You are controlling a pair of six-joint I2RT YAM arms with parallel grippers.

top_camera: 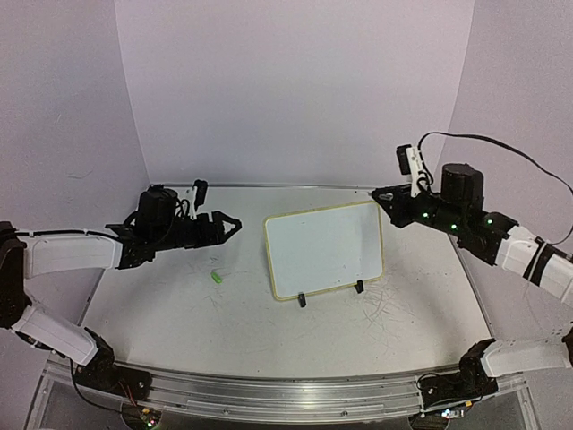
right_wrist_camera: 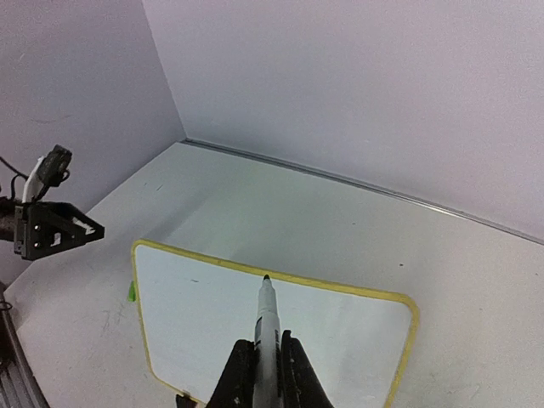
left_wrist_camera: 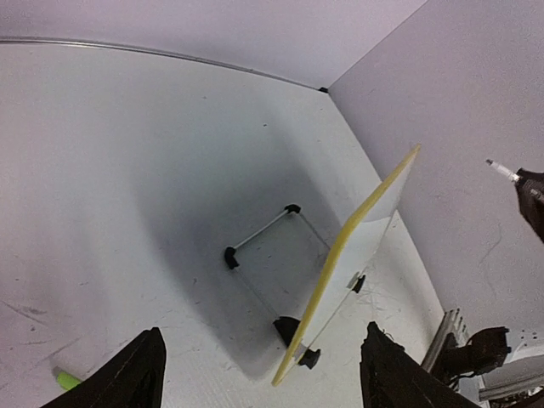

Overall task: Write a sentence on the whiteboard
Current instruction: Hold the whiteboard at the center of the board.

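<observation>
The whiteboard (top_camera: 324, 251) is propped tilted on the table (top_camera: 161, 313), with free room seen beside both side edges. The left gripper (top_camera: 235, 224) is spread apart (empty). The right gripper (right_wrist_camera: 265, 342) is clamped on a marker (right_wrist_camera: 267, 306), whose lower barrel is hidden.

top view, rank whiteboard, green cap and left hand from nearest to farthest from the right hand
1. whiteboard, right beside the right hand
2. left hand, beyond the board's left edge
3. green cap, farthest left, near side
</observation>
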